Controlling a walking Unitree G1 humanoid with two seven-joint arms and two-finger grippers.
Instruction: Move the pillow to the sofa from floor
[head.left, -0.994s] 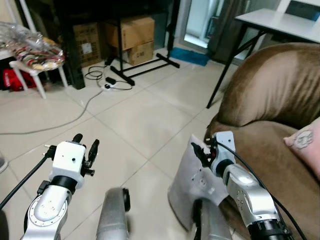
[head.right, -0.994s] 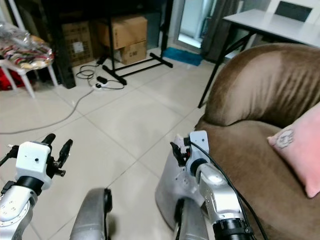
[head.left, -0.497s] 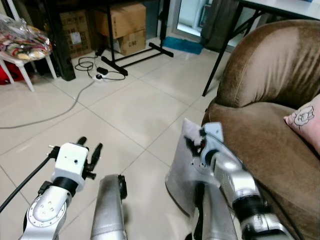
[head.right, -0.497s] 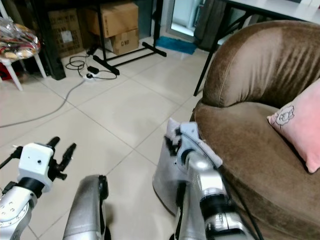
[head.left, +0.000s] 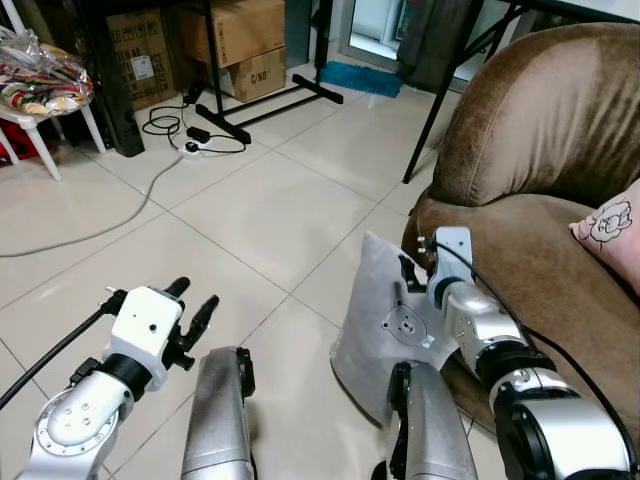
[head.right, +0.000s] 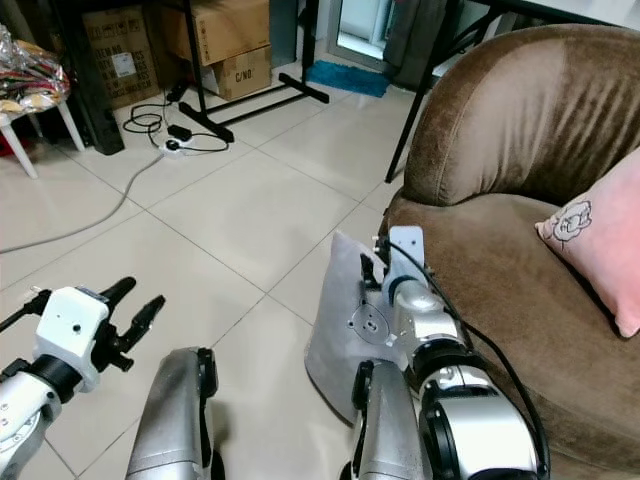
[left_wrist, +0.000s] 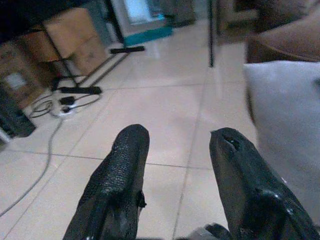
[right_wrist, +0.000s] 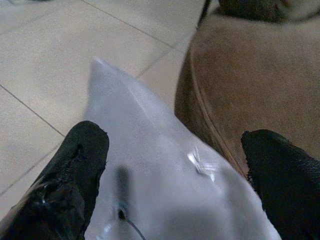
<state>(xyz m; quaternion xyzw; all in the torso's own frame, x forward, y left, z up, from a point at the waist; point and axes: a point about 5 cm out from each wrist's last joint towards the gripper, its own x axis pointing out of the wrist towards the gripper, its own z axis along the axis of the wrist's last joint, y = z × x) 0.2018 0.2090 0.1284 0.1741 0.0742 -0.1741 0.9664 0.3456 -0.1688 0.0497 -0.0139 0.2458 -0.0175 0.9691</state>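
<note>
One grey pillow (head.left: 385, 325) leans on your brown sofa (head.left: 540, 270), standing on open tiled floor (head.left: 240, 230). Your right tool (right_wrist: 170, 165) gapes astride it, gripping nothing; left tool (left_wrist: 172, 175) open, empty. Box (head.left: 262, 72) reads "C/NO".

pillow (head.left: 385, 320): I see it propped on the floor (head.left: 250, 215) against the sofa (head.left: 540, 200) front, directly under my right gripper (right_wrist: 175, 165).
sofa: just right of and beyond my right gripper.
cushion (head.left: 612, 232): on the sofa seat, further right.
left gripper (head.left: 190, 312): well left of the pillow, over floor.
boxes (head.left: 235, 40): far ahead of it.
</note>
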